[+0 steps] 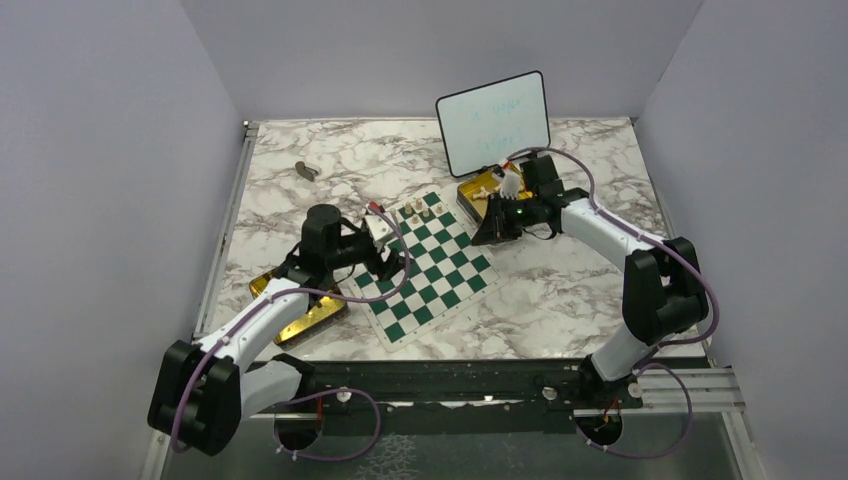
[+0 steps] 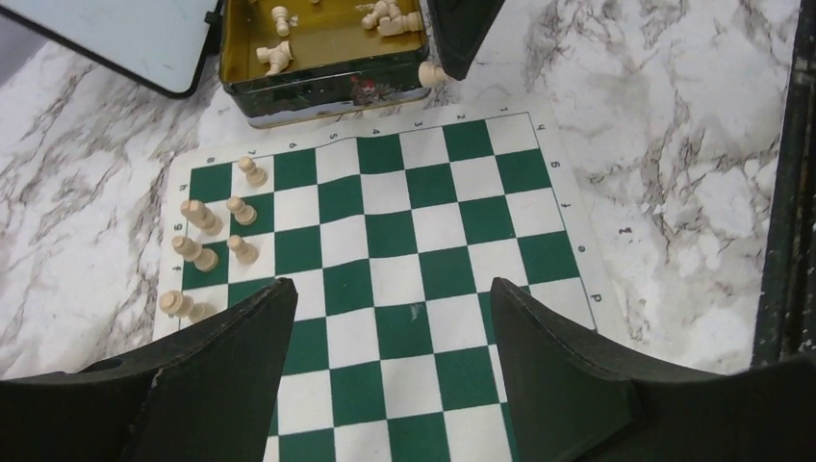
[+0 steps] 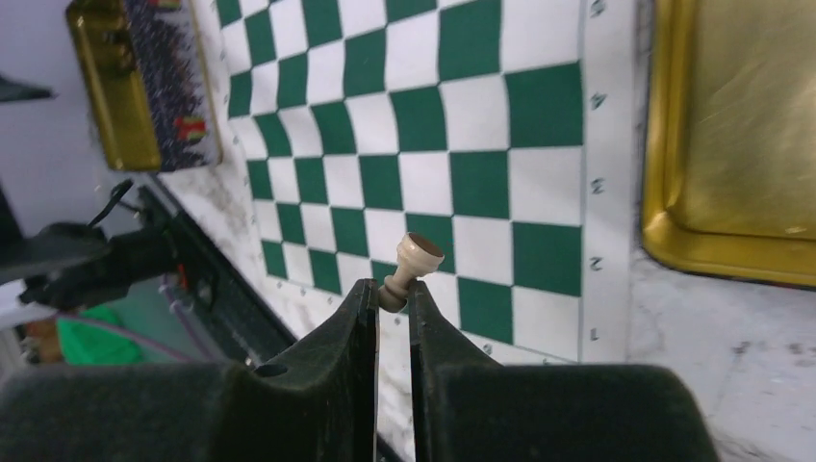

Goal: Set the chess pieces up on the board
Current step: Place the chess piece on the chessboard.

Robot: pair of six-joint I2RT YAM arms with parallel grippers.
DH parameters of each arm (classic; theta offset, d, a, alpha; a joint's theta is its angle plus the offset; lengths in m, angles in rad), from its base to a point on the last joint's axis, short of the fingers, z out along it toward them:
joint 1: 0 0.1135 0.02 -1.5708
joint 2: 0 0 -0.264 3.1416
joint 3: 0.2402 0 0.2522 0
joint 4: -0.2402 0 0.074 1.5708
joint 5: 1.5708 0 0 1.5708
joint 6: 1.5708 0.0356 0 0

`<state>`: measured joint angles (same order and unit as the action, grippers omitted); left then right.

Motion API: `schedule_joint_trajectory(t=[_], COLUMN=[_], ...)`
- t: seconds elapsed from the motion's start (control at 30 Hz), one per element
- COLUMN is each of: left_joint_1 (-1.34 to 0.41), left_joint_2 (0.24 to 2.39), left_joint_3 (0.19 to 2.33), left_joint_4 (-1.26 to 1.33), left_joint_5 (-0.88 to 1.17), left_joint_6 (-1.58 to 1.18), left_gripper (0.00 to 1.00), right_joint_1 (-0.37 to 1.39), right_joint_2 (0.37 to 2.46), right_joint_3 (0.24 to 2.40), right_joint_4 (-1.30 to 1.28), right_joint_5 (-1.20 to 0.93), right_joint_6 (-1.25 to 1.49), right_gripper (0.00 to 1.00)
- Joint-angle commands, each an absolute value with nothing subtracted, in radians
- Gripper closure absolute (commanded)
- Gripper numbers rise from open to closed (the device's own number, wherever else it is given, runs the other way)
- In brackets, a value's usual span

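One pale piece [image 3: 415,258], pinched by the right gripper [image 3: 392,291], goes unseen overhead.

Robotics lab cell: blank grey walls [image 1: 100,150] enclose a marble-patterned table [image 1: 560,290] with bolted arms [image 1: 600,228].

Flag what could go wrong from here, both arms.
1. The right gripper pinches the pawn only at the fingertips, by its narrow end and tilted; it could slip out or land toppled.
2. The left gripper hangs open over the board, well above the standing pieces at the edge; a sideways move lower down might knock them over.
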<state>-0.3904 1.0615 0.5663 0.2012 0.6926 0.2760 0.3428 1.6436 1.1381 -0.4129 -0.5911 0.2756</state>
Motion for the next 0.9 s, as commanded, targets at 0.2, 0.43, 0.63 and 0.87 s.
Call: schedule_joint_trajectory(t=[0.2,0.43,0.63,0.87], left_joint_1=[-0.499,-0.603,-0.632,-0.647], left_joint_2=[1.177,1.205,1.247,1.269], left_joint_3=[0.707,0.745,0.770,0.786], left_joint_4=[0.003,0.003,0.007,0.012], left_joint_5=[0.862,0.835,0.834,0.835], left_joint_6=[0.956,1.018,1.019,1.019], left_gripper=[0.19,0.26,0.31,0.36], right_joint_1=[0.421,0.456,0.473,0.483], right_joint_2=[1.580,1.563,1.561,1.566], right_joint_3=[1.068,1.055,1.063,1.065], right_joint_4=[-0.340,-0.304,-0.270,-0.233], right_joint_5=[-1.005,-1.059,-1.075,-1.095], right_joint_6=[0.336,0.383,0.422,0.461], right_gripper=[0.87,0.87,0.88,0.87])
